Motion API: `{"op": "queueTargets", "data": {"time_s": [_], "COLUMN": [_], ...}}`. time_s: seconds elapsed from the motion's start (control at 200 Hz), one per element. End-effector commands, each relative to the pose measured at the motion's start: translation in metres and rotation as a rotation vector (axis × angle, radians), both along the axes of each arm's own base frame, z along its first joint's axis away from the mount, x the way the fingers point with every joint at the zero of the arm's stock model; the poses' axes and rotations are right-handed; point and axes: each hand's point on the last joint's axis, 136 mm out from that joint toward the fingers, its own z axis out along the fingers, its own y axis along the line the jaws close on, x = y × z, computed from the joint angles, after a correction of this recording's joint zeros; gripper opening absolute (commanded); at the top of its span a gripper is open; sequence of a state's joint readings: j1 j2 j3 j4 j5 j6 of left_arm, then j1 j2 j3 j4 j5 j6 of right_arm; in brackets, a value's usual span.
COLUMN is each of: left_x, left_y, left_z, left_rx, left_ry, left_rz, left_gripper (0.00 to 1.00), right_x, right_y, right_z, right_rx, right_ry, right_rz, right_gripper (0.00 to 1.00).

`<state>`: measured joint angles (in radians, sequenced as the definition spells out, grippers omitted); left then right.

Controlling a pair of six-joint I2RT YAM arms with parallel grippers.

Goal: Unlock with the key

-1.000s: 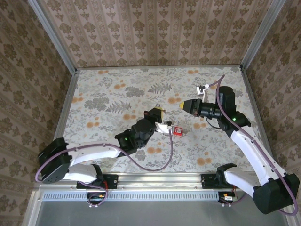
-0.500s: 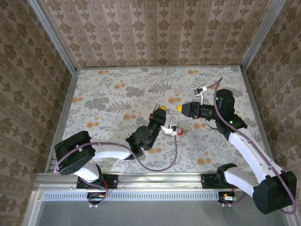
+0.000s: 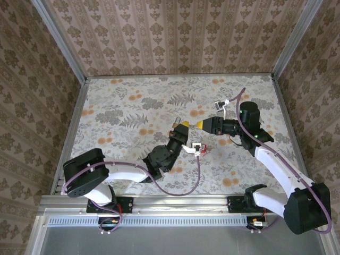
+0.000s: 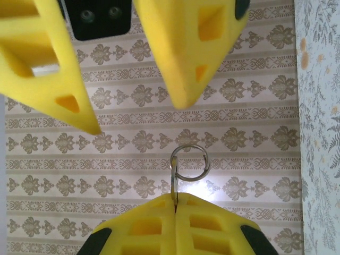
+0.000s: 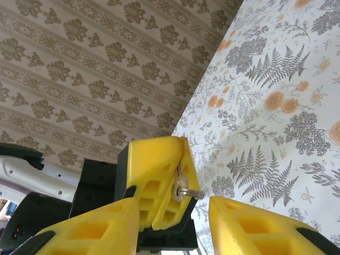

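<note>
Nearest, on the flowered table (image 3: pixel 117 106) just right of the left gripper (image 3: pixel 183 124) and to its near side: a small red square (image 3: pixel 200 149), flat and plastic-looking, possibly a tag; any link to metal impossible to tell. At the left gripper itself: seemingly raised off the table, presses its yellow wedge fingers (image 4: pixel 154 223) flat together and pinches, by all appearance, the key (image 5: pixel 180 188), a thin silvery sliver with a wire ring (image 4: pixel 208 162) poking clear of the tips; holds it so, probably, to offer the ring end for a handover. Just beyond the left gripper, tip facing tip but apart: right gripper (image 3: pixel 201 124), its own fingers (image 5: pixel 255 226) spread, yellow and cut with triangular and square windows, likely readying to close on the ring. Farther past the left gripper: smooth printed floral tabletop, then matte wall (image 3: pixel 175 37) with a striped damask pattern.
</note>
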<state>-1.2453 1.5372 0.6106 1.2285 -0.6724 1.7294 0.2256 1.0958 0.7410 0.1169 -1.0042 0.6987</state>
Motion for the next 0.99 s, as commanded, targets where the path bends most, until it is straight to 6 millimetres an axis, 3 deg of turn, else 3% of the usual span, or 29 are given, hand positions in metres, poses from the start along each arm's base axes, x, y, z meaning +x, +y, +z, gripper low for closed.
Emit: {"op": "queueTargets", "data": {"time_s": [0.0,0.25,0.51,0.99], "left_x": [-0.005,-0.007,-0.007,-0.007], "left_y": [-0.006,-0.015,-0.017,-0.019], "left_z": [0.007,0.004,0.008,0.007], "left_rx": [-0.028,-0.034,-0.041,-0.044], "left_ry": [-0.018,-0.007,-0.015,-0.009], "left_rz": [-0.021,-0.028,-0.027,-0.026], "left_gripper": [0.0,0.0,0.0,0.0], "right_x": [-0.004,-0.004,-0.004,-0.008], "right_y": [0.005,0.006,0.003,0.009], "right_z": [0.005,-0.009,-0.023,-0.009], "right_rx": [0.026,0.018,-0.024,0.062], "right_ry": [-0.025,0.012,0.055,0.059], "right_rz": [0.037,0.035,0.012,0.035], "right_gripper": [0.41,0.37,0.41,0.3]}}
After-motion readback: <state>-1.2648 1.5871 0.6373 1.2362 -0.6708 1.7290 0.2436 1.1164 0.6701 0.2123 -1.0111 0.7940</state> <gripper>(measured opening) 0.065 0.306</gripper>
